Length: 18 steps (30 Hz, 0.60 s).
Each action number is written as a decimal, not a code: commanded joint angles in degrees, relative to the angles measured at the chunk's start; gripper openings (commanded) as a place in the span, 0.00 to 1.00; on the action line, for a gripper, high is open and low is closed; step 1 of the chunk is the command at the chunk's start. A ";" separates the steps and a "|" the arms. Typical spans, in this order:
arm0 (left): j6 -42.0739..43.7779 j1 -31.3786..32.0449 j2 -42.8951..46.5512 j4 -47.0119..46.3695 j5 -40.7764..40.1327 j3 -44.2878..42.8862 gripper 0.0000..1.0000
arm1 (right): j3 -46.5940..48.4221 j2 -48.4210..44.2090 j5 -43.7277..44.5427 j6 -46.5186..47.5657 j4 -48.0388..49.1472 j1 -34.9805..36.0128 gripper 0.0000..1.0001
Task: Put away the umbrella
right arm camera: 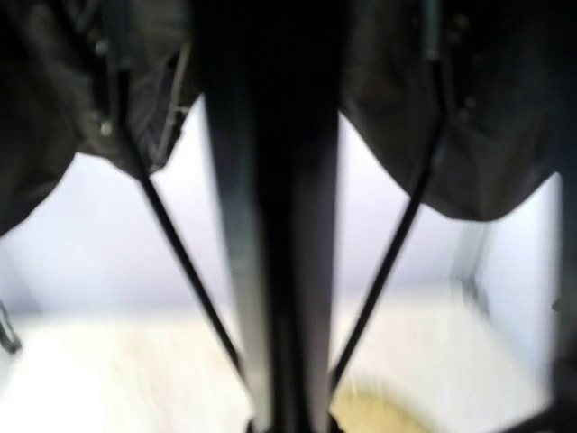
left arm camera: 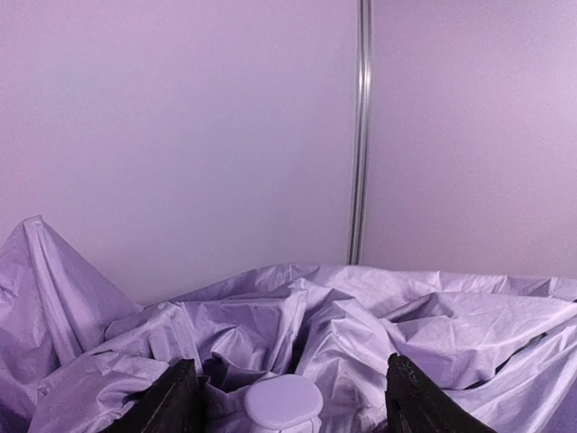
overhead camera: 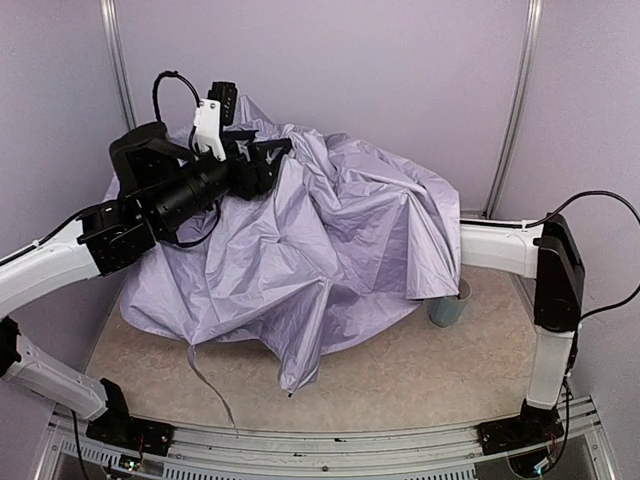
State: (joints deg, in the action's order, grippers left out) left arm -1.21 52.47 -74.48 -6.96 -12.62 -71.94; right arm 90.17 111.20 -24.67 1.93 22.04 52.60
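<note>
Lavender umbrella (overhead camera: 330, 240) slumped in crumpled folds over mid worktop (overhead camera: 420, 370), its right edge hiding part of a light blue cup (overhead camera: 450, 308). Left claw (left arm camera: 290, 374) at the top of the heap, fingers (left arm camera: 171, 406) spread, round lavender knob (left arm camera: 284, 403) between them, touching neither. Right arm (overhead camera: 500, 245) runs under the fabric; its wrist view shows black shaft (right arm camera: 279, 271) and ribs (right arm camera: 180, 253), blurred; cannot tell how the right claw stands

Right gripper out of sight under the umbrella (overhead camera: 330, 230); its shaft (right arm camera: 275, 225) a blur.

Crinkly, slightly shiny cloth on umbrella (overhead camera: 330, 240), matt blk lining underneath; table (overhead camera: 420, 375) smooth, matt.
</note>
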 commanded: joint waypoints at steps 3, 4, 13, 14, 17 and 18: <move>5.99 9.54 2.66 9.18 -5.84 -3.97 0.68 | 11.43 -6.29 -2.43 2.50 8.19 6.57 0.06; 6.12 9.87 2.82 9.55 -5.82 -4.41 0.68 | 11.58 -6.00 -2.48 2.89 8.62 6.97 0.06; -11.50 -6.36 -1.77 4.67 13.03 21.74 0.66 | -9.71 6.20 1.21 1.39 13.38 4.27 0.08; -13.81 -7.76 -4.90 1.39 15.68 26.62 0.65 | -11.37 9.36 0.77 0.80 13.28 3.78 0.08; -18.42 -7.76 -15.88 -5.49 18.12 36.14 0.61 | -14.27 18.07 0.58 -0.38 14.35 2.92 0.08; -19.43 -7.44 -19.27 -7.86 18.36 38.23 0.61 | -14.20 20.96 0.67 -0.63 14.26 2.66 0.08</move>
State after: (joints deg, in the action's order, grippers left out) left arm -11.79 43.68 -79.33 -18.13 -3.46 -45.54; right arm 77.56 124.11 -21.37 1.80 30.13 53.76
